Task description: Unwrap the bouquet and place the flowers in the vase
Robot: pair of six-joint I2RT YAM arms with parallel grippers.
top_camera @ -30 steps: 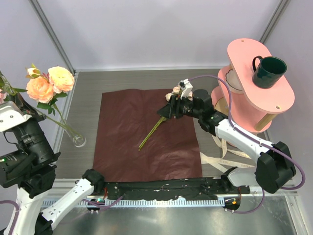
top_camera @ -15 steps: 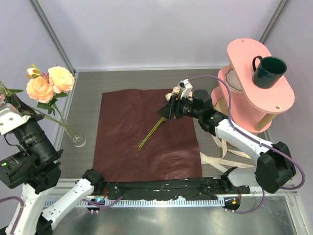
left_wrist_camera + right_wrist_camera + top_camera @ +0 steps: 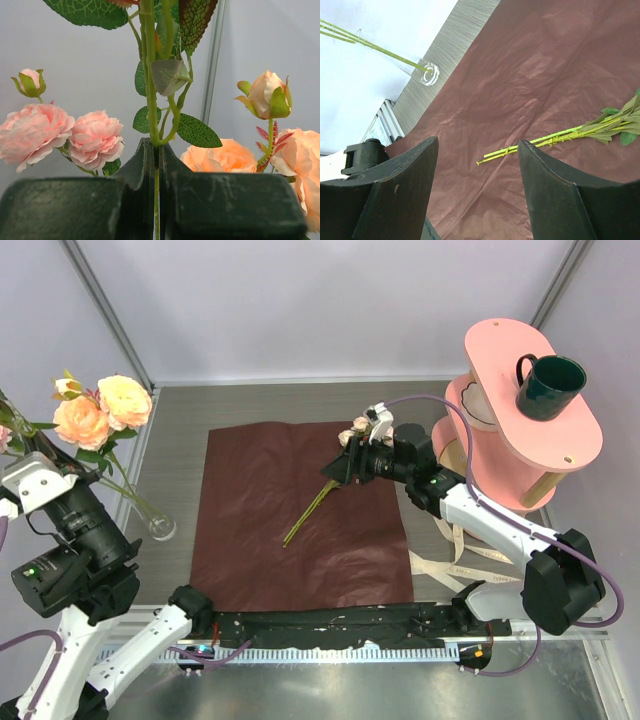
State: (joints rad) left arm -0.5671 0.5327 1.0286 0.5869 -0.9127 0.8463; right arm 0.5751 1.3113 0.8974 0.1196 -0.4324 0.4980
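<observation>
**A:** What have the left fingers (image 3: 142,170) got?

**B:** They are pressed together on a thin green stem (image 3: 150,100). It stands upright between the dark pads, with veined leaves above. Ruffled pink and peach roses (image 3: 105,405) crowd round it, up at the bench's left edge.

**A:** Is that stem in the vase (image 3: 152,518)?

**B:** Hard to say, because its foot is hidden. The vase is a narrow clear glass tube standing on the grey bench (image 3: 180,410), just left of the paper. Other stems run down into it.

**A:** And the right fingers (image 3: 400,195)?

**B:** They stand wide apart and grip nothing. They hang over the far right part of the dark red paper (image 3: 300,540), which lies spread flat and creased. One loose sprig (image 3: 310,502) lies on the sheet, with thin yellow-green stalks and small pale rose heads at the end near those fingers.

**A:** Anything else?

**B:** A cream ribbon (image 3: 440,565) lies in loops off the paper's right edge. A dark green mug (image 3: 550,387) sits on a smooth pink shelf (image 3: 500,350).
</observation>
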